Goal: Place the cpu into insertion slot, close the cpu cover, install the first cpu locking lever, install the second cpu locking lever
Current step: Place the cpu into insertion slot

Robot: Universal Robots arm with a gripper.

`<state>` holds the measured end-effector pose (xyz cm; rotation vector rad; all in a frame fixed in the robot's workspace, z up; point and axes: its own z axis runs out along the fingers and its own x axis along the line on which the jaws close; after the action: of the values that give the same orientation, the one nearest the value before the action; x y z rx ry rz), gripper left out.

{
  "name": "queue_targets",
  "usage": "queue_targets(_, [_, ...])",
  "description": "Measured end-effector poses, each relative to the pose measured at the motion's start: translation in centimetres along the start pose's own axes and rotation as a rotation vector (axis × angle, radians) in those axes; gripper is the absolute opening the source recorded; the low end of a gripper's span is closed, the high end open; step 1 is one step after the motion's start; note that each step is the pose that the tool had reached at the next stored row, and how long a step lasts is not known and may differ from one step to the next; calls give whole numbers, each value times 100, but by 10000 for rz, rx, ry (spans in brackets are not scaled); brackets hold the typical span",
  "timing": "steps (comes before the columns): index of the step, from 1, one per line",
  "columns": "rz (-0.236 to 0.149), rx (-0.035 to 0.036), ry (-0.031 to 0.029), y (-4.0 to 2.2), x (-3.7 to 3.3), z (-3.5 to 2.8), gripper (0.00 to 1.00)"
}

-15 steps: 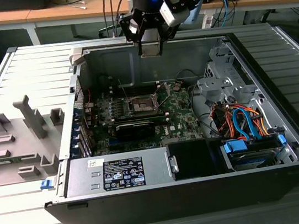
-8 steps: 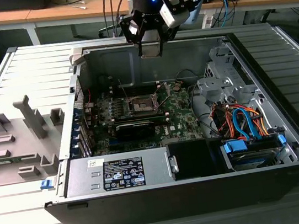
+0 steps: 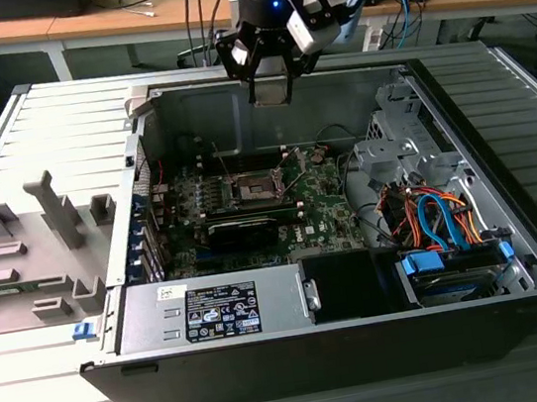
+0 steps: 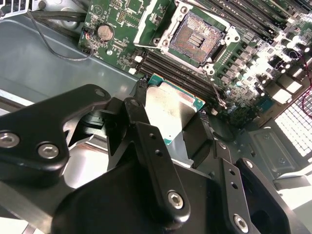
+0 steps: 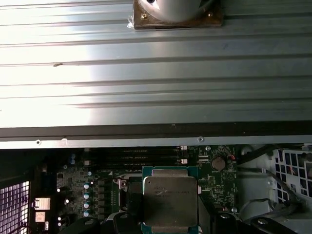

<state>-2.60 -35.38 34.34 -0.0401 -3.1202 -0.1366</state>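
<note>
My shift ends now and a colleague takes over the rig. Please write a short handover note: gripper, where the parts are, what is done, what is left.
Gripper: shut on the cpu, held in the air over the open case.
Slot: bare, contacts showing, on the green board; the cpu is clear of it.
Cover: appears swung open beside the slot.
Done: cpu is in the grip.
Left: cpu not yet in the slot, cover not closed, neither lever installed.
</note>
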Motion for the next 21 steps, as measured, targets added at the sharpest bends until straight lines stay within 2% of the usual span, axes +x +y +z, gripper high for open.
queue_targets(12, [-1,-2,-2,-12,-1,20,54])
queue_targets(21, [0,-2,0,-84,-1,17,54])
